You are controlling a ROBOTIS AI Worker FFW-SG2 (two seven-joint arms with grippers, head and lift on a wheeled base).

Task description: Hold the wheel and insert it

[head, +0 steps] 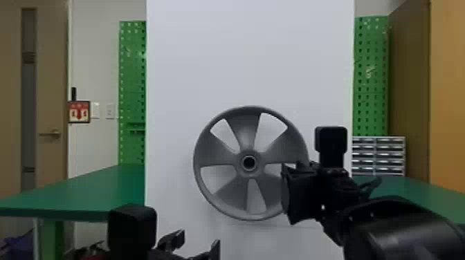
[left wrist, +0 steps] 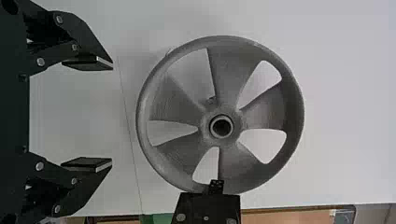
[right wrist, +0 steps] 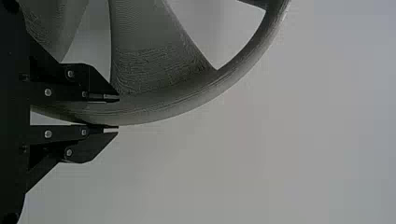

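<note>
In your head view, the wheel stands upright with its open face toward you, in front of the lower half of the white panel, roughly midway between that panel's left and right edges; your right claw is pinching the rim on the wheel's right side, below hub height; your left claw is down at the bottom edge of the view, apart from the wheel, its fingers spread; a green table shows to the left of the panel, and a gray drawer unit to the right.

In your left wrist view, the left claw has nothing between its spread fingers; the wheel is beyond their tips, not touching them, its round hub opening and spokes in plain sight.

In your right wrist view, the right claw has the rim clamped between its two fingers.
</note>
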